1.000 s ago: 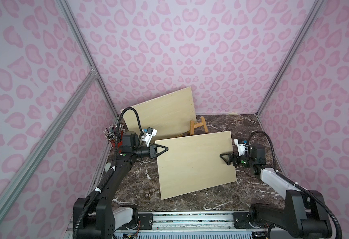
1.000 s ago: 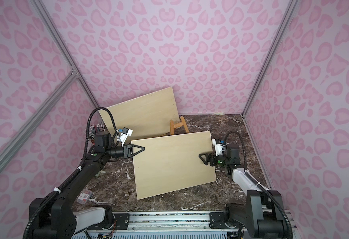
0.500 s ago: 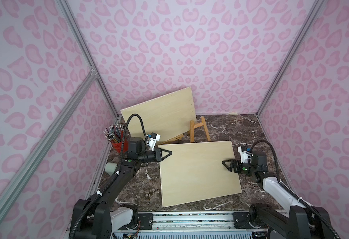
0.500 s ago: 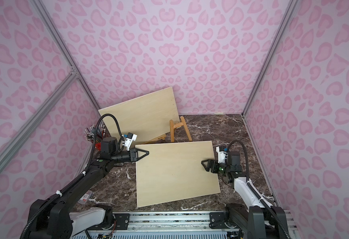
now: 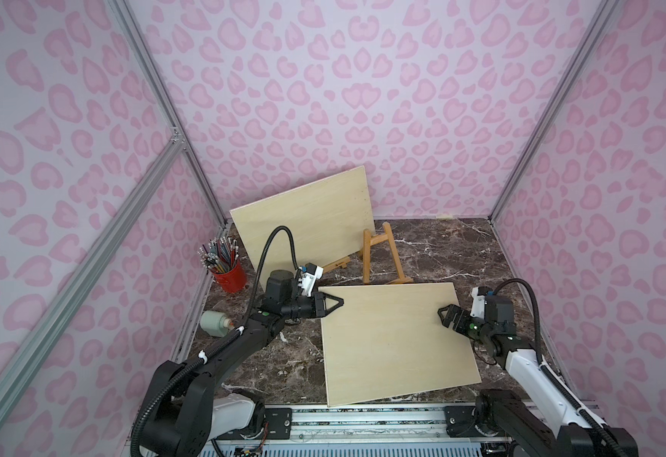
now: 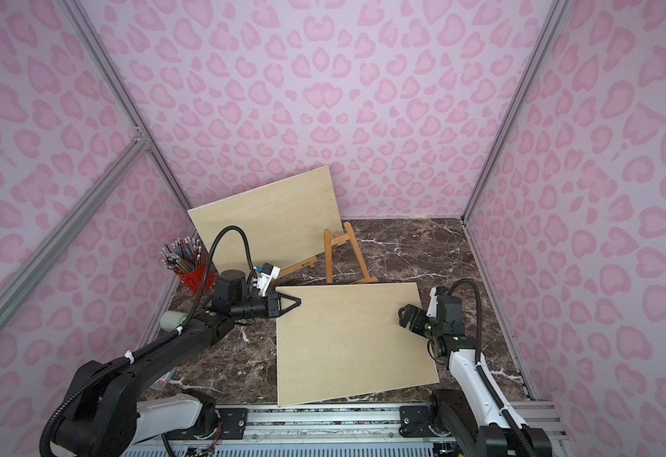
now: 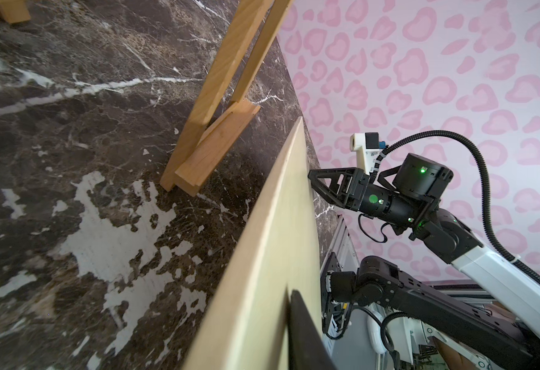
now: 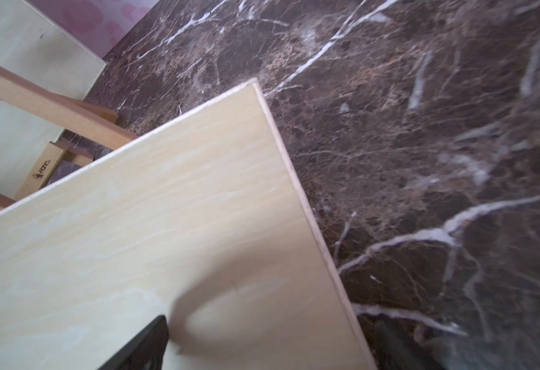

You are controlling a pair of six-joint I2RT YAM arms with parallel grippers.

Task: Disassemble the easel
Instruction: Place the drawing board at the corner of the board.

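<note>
- While the easel (image 5: 379,257) stands at the back of the worktop (image 5: 462,253), its front foot sits just behind the far edge of the front board (image 5: 394,340), which is tilted with its left side held up off the marble.
- Near the left wall a red cup (image 5: 231,276) stands upright, packed with pencils (image 5: 218,253). A pale green bottle (image 5: 212,323) lies on its side nearer the front, close to the left arm.
- A second board (image 5: 303,225) leans tilted in the back left corner and hides the easel's left part.
- The left gripper (image 5: 338,304) is at the front board's far left corner. In the left wrist view one of its fingers (image 7: 304,333) lies along the board's upper face. The other is hidden, but the board is pinched between them.
- The right gripper (image 5: 447,314) is at the board's right edge with its fingers (image 8: 147,342) spread wide — one over the board's face, the other out past the edge above the marble.
- The front board's near edge reaches the front rail (image 5: 363,423). Bare marble shows right of the easel and along the board's left side.
</note>
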